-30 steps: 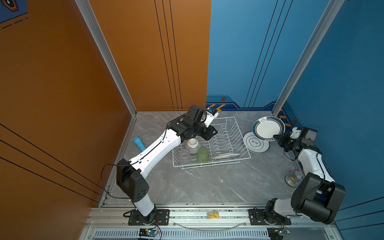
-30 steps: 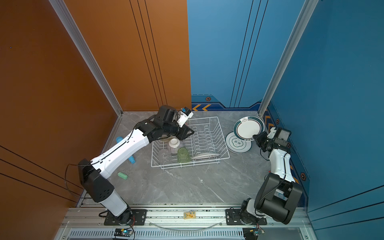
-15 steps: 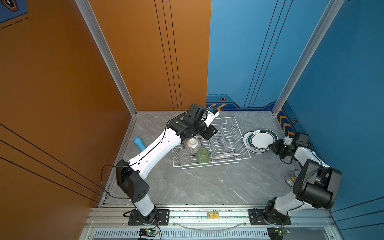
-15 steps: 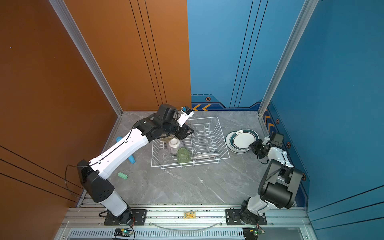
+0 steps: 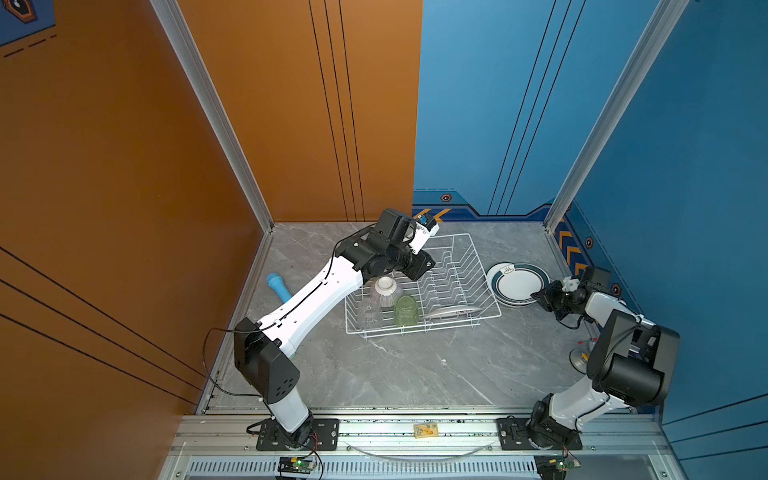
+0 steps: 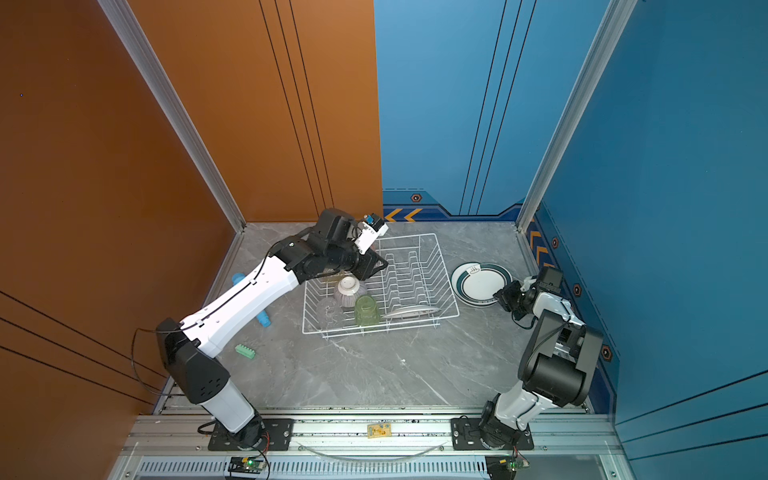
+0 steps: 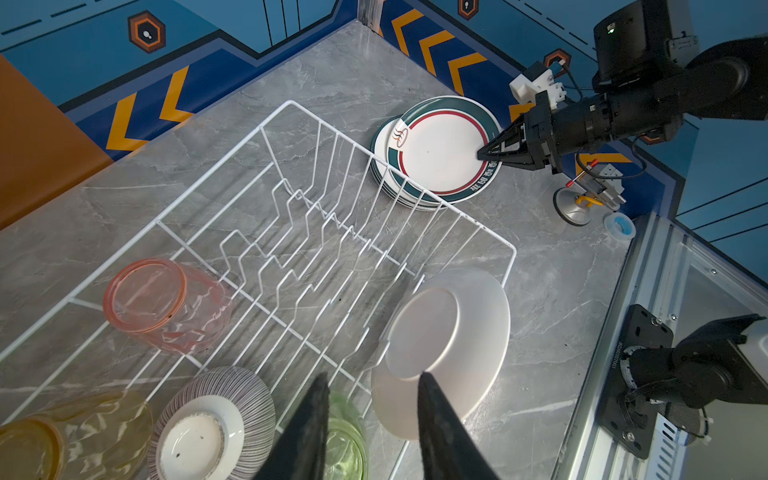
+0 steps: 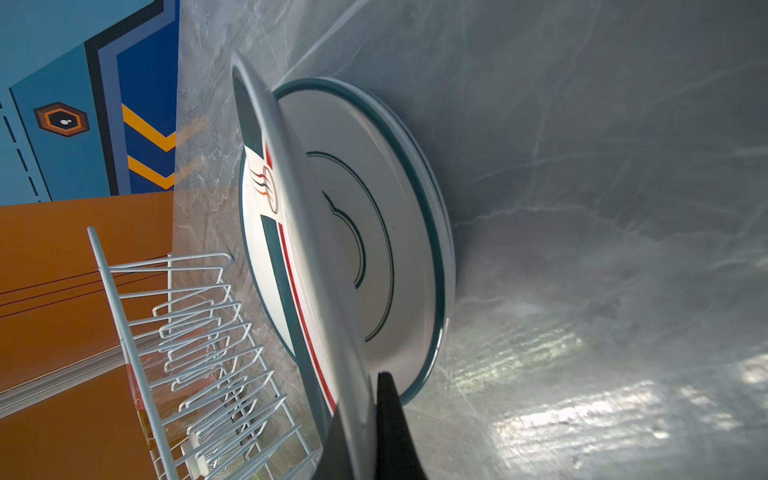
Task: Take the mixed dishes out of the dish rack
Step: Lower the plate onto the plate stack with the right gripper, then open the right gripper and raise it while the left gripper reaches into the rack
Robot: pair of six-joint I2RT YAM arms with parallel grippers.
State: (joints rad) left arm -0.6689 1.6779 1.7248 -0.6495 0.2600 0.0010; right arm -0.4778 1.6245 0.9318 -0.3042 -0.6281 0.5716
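**Top views.** The dish rack point(image 5: 478, 266) sits mid-table on grey marble. In both top views it holds an upturned striped bowl point(image 5: 385, 291), a green tumbler point(image 5: 406, 311), a clear tumbler point(image 5: 369, 311) and one rack plate point(image 5: 453, 311) leaning low at the near end. The left gripper point(image 5: 423, 266) hangs over the rack's far left part, above the bowl. We cannot make out its fingers here. Right of the rack, apart from it, lies the plate stack point(image 5: 491, 286). The right gripper point(image 5: 538, 297) meets the top plate point(image 5: 517, 282) at its right rim. We can read no writing at this range. In a top view a blue cylinder point(image 6: 264, 320) and a green block point(image 6: 245, 351) lie left of the rack.

**Left wrist view.** The left gripper's dark fingers point(image 7: 440, 428) stand spread with nothing between them. The green tumbler and the rack plate's edge show through the gap, beyond the tips and untouched. A pink tumbler point(image 7: 166, 305) on its side and a yellow tumbler point(image 7: 62, 436) also lie in the rack near the bowl. The top plate carries a dark green band, a red ring and a red-brown emblem with wavy lines. White characters on the band beside the right gripper's tip are too small for us to read.

**Right wrist view.** The right gripper's fingers point(image 8: 390, 415) pinch the top plate's rim, one on each face. The plate stands at an angle to the stack. We cannot tell whether its far edge rests there. The emblem shows again, but no legible text.
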